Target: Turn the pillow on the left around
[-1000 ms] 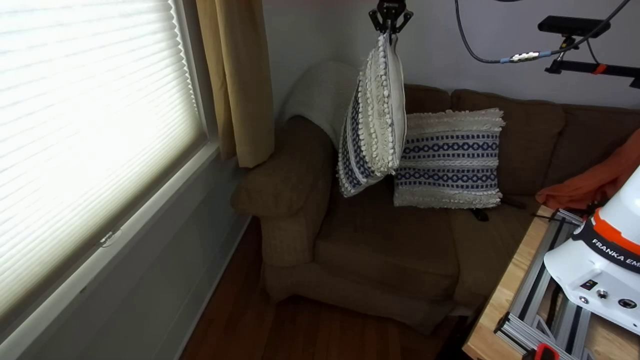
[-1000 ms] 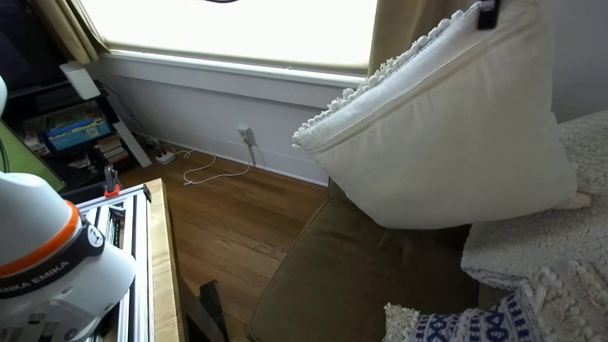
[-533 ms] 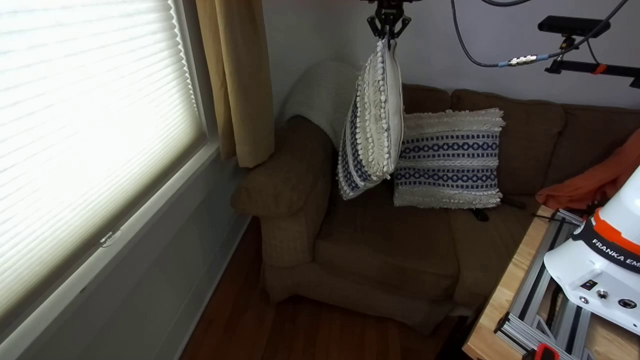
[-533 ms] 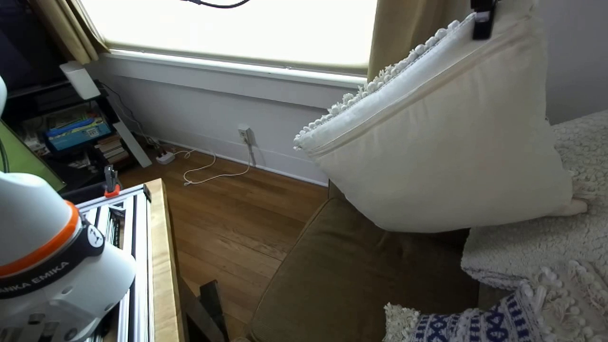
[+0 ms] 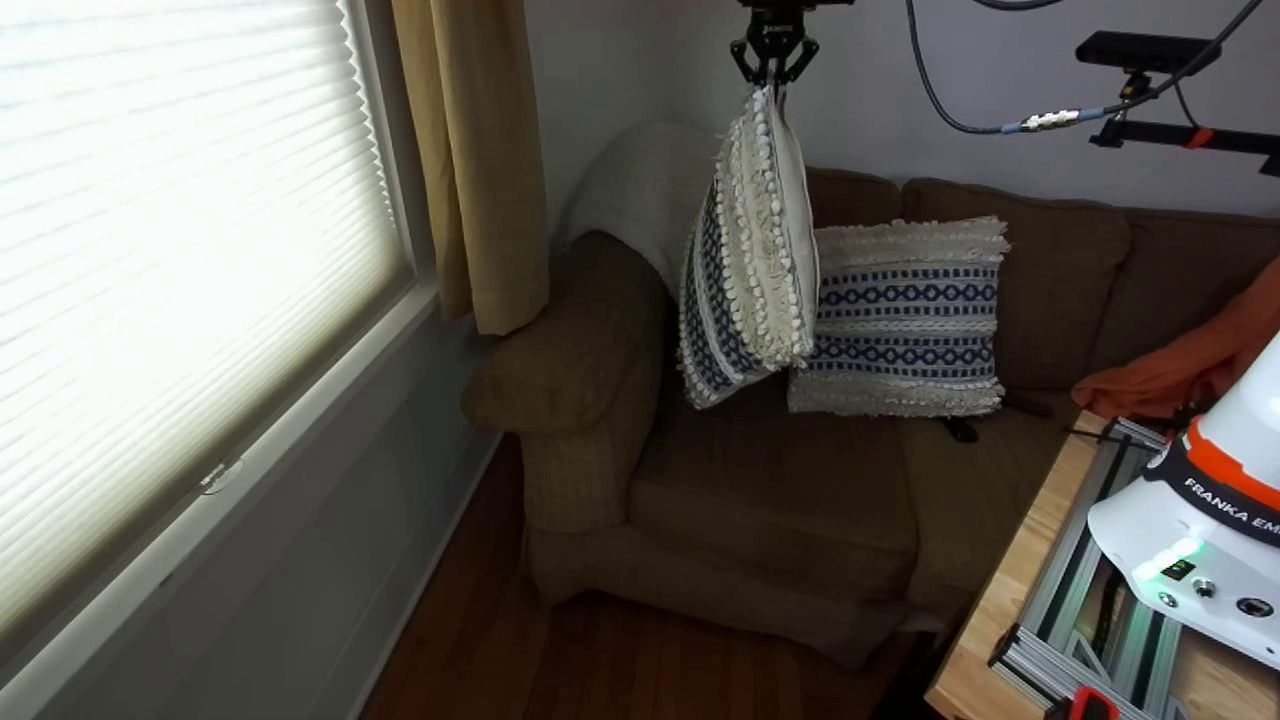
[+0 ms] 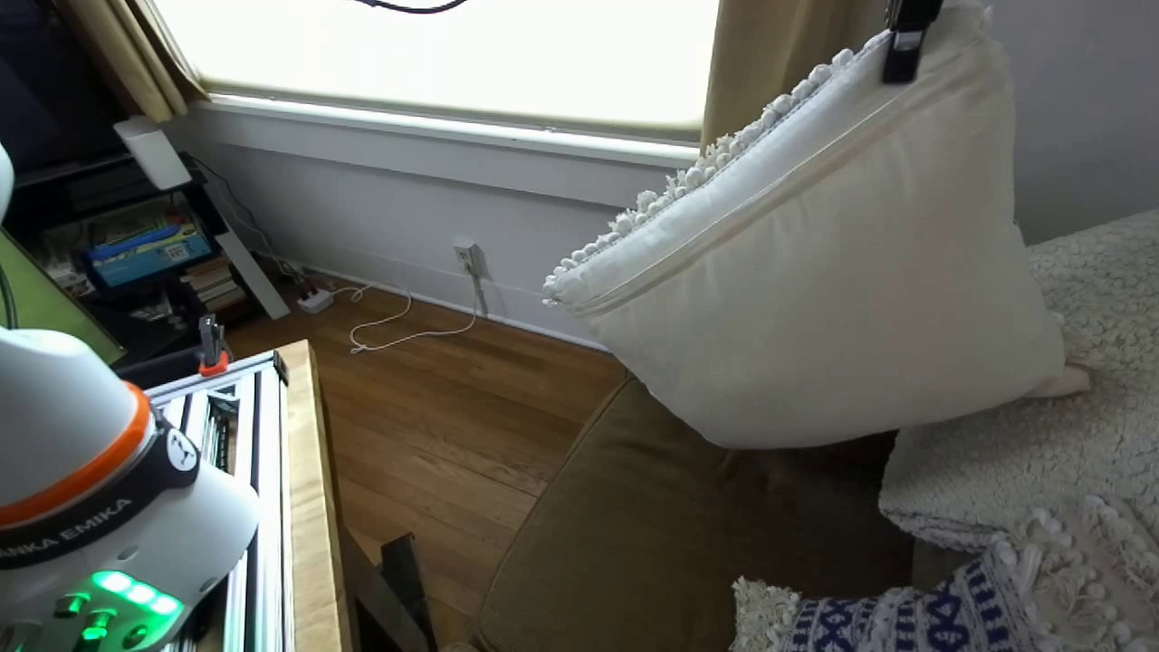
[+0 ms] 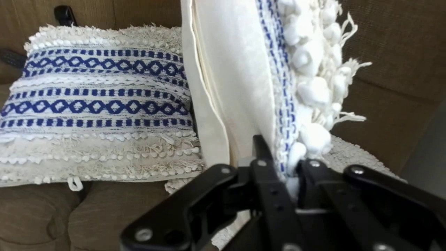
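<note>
The pillow [image 5: 755,250] sinks, upper middle of an exterior view.
The gripper [image 5: 773,82] has come down slightly over the last second — jaws pinched near the pillow's top corner — leaving it almost edge-on over the sofa [image 5: 780,480], contact unclear; lowering has likely begun, the turn unfinished.

In an exterior view, your gripper [image 5: 771,84] has the pillow [image 5: 750,250] over the sofa [image 5: 780,490], left of the other pillow [image 5: 905,320] sitting there; blanket [image 5: 648,180] behind, curtain [image 5: 490,170] farther left.
</note>
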Motion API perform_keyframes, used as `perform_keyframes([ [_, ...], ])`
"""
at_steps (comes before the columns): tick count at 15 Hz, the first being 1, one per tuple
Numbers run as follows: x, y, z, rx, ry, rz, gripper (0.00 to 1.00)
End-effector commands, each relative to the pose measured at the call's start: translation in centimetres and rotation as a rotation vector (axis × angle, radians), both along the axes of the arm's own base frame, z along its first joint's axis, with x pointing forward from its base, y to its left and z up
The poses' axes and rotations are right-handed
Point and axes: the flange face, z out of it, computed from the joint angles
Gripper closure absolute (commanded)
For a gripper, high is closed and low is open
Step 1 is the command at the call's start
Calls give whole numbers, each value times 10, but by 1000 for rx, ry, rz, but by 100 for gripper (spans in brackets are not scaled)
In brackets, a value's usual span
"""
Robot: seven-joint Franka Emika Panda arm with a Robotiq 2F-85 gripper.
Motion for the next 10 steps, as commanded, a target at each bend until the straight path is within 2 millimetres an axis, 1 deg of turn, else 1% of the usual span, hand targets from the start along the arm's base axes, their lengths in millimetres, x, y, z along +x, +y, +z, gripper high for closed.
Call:
perform_keyframes([
  [1, -26, -10, 41, 40, 12, 195, 96],
  [5, -37, -7, 53, 46, 59, 391, 96],
  [10, -48, -7, 58, 66, 137, 559, 96],
])
